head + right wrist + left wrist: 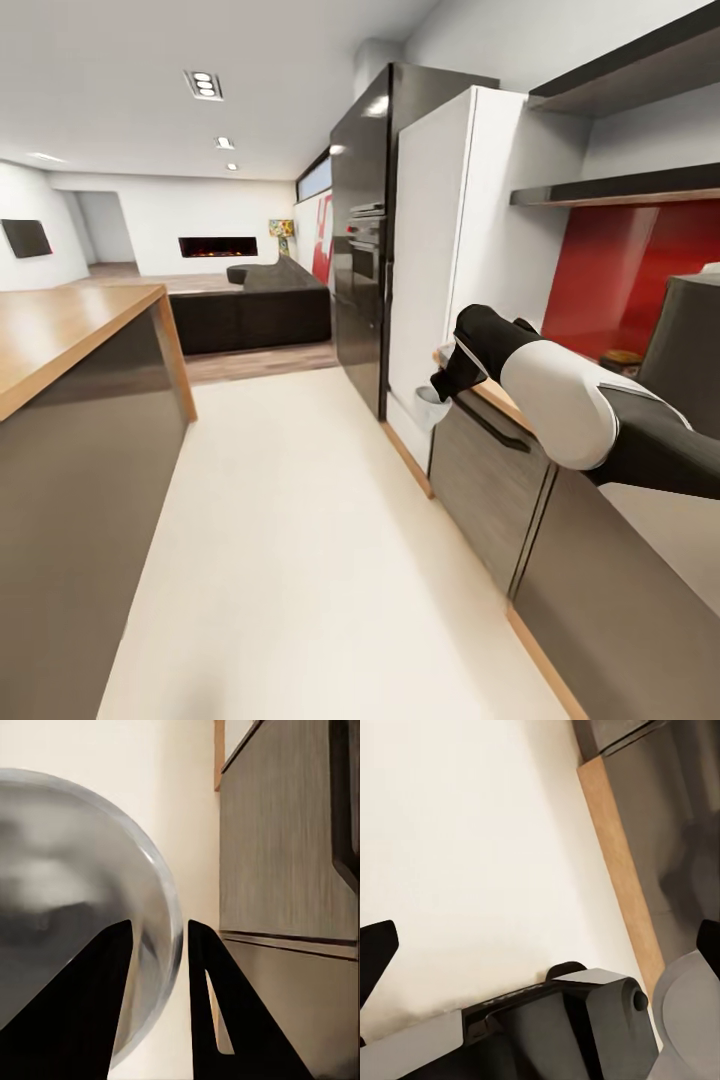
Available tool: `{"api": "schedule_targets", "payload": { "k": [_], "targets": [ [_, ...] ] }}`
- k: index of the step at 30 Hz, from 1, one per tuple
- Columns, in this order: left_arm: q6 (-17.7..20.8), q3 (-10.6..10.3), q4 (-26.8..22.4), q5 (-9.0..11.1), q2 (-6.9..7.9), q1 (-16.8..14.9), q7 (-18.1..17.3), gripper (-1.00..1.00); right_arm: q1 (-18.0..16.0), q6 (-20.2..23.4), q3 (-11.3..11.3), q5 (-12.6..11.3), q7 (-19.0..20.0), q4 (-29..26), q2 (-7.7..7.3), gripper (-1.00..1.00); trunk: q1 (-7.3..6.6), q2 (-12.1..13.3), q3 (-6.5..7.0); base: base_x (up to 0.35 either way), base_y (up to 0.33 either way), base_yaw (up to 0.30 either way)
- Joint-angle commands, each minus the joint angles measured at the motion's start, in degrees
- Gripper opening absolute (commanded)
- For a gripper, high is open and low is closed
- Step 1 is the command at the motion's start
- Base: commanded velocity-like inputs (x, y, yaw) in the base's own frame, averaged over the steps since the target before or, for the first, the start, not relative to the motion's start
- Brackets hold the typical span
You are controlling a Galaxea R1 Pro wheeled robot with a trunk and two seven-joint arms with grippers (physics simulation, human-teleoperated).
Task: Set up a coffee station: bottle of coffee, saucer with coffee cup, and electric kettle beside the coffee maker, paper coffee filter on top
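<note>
so, head view first: robot faces down a kitchen aisle with a pale floor point(300, 520), a wood-topped island point(60, 335) at the left and a run of dark grey drawer fronts point(490, 480) at the right under the kitchen countertop point(497, 397), whose tan edge shows just behind the right arm point(570, 400). that arm reaches across the counter front, and at its black tip the right gripper point(445, 385) sits just over a small pale rounded item point(428, 408) near the counter's end, too small to name from here. at the far right edge a tall dark grey shape, probably the coffee maker point(690, 340), stands on the counter before a red backsplash point(620, 270), cut off by the frame. above it the kitchen shelf point(620, 187), thin and black with a tan underside, and a thicker dark board point(640, 65) higher up. tall white cabinet point(450, 260), black oven column point(362, 250), sofa point(270, 300) and fireplace point(217, 246) further back. left wrist view: floor, a tan strip along a grey panel, part of the robot's own dark base point(570, 1027); one dark finger point(375, 956) at one edge, another at the opposite edge, so the left claw looks spread wide with nothing in it. right wrist view: both black fingers point(82, 1012) are clenched on the thin rim of a rounded clear-glass item point(75, 892), one finger on each side of the rim; which item it is i cannot tell, drawer fronts beside it.
</note>
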Motion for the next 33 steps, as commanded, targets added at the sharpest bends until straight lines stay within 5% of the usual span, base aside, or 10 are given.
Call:
{"api": "schedule_targets", "payload": {
  "k": [1,14,33],
  "targets": [
    [-0.5,-0.5,0.0,0.4,0.01,0.0,-0.1,1.0,0.0,0.2,-0.4,0.6,0.3,-0.1,0.03,-1.0,0.03,0.0,-0.06,0.312,0.075,-0.122],
    [-0.5,-0.5,0.0,0.3,0.03,0.0,-0.1,1.0,0.0,0.2,-0.4,0.6,0.5,-0.1,0.03,-1.0,0.03,0.0,0.15,0.079,0.014,-0.22],
    [-0.5,-0.5,0.0,0.3,0.03,0.0,-0.1,1.0,0.0,0.2,-0.4,0.6,2.6,-0.2,0.03,-1.0,0.03,0.0,0.16,0.034,0.024,-0.024]
  ]
}}
